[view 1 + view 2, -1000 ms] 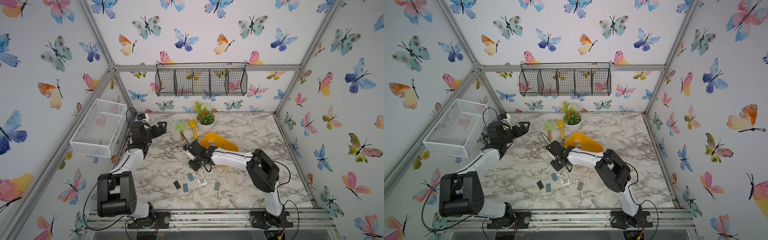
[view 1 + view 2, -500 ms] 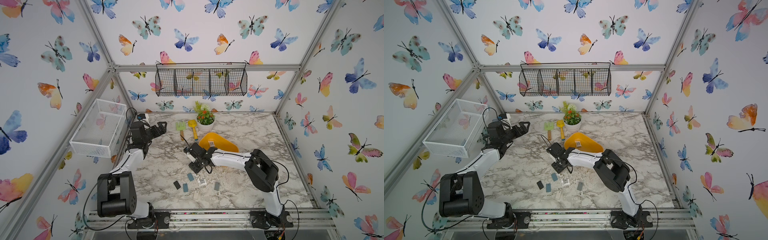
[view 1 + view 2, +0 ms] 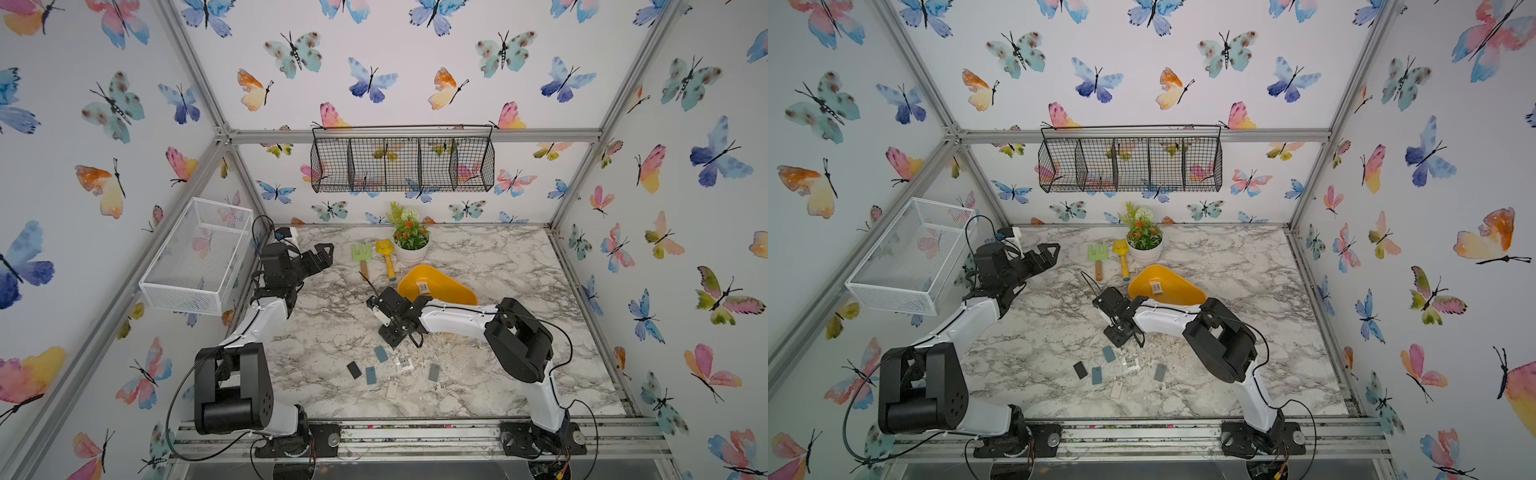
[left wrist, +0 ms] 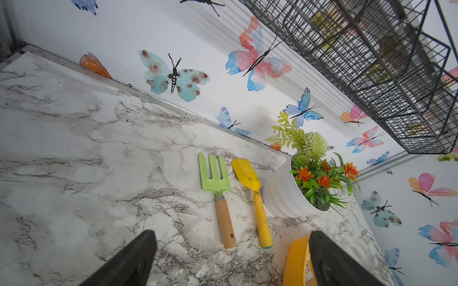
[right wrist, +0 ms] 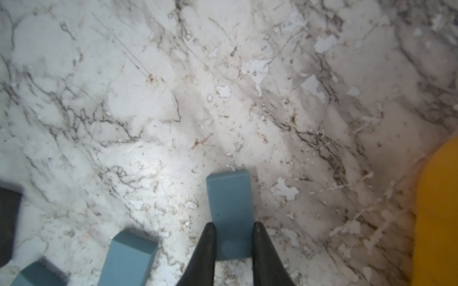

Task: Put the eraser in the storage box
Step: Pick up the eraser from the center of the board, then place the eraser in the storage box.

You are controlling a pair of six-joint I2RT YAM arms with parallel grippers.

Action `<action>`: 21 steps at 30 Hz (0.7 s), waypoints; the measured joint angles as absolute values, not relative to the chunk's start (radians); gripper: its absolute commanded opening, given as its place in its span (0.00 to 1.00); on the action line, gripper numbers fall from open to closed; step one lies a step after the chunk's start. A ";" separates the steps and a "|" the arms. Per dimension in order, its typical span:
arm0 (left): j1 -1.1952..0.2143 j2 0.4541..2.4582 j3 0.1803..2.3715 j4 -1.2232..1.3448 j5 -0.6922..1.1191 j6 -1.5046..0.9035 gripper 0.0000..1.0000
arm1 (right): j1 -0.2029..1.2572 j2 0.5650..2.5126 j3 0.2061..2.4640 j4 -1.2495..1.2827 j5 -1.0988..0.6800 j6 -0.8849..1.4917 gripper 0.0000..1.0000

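In the right wrist view a blue-grey eraser (image 5: pixel 229 198) sits between the fingers of my right gripper (image 5: pixel 234 226), which is shut on it. Its far end sticks out past the fingertips over the marble. In both top views this gripper (image 3: pixel 392 332) (image 3: pixel 1118 332) hangs low over the table's middle and hides the held eraser. The yellow storage box (image 3: pixel 440 286) (image 3: pixel 1167 286) (image 5: pixel 438 210) lies just behind the right forearm, tilted, with a label inside. My left gripper (image 3: pixel 318 259) (image 3: pixel 1044 259) (image 4: pixel 233 257) is open and empty at the back left.
Several more erasers lie loose in front of the right gripper: blue (image 3: pixel 380 354) (image 5: pixel 128 257), dark (image 3: pixel 354 369), grey (image 3: pixel 434 372), white (image 3: pixel 391 389). A green fork (image 3: pixel 360 253), yellow shovel (image 3: pixel 385 253) and potted plant (image 3: pixel 410 245) stand at the back. A white mesh basket (image 3: pixel 199 257) hangs left, a black wire basket (image 3: pixel 401 160) on the back wall.
My right gripper has dipped slightly towards the loose erasers and its jaws have closed. The left arm has not moved.
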State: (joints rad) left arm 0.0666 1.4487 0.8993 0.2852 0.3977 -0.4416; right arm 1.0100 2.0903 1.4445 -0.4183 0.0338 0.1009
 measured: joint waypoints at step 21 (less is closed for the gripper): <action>0.067 1.449 0.899 0.279 0.427 -0.434 0.98 | 0.817 1.813 1.482 -0.469 0.105 0.212 0.13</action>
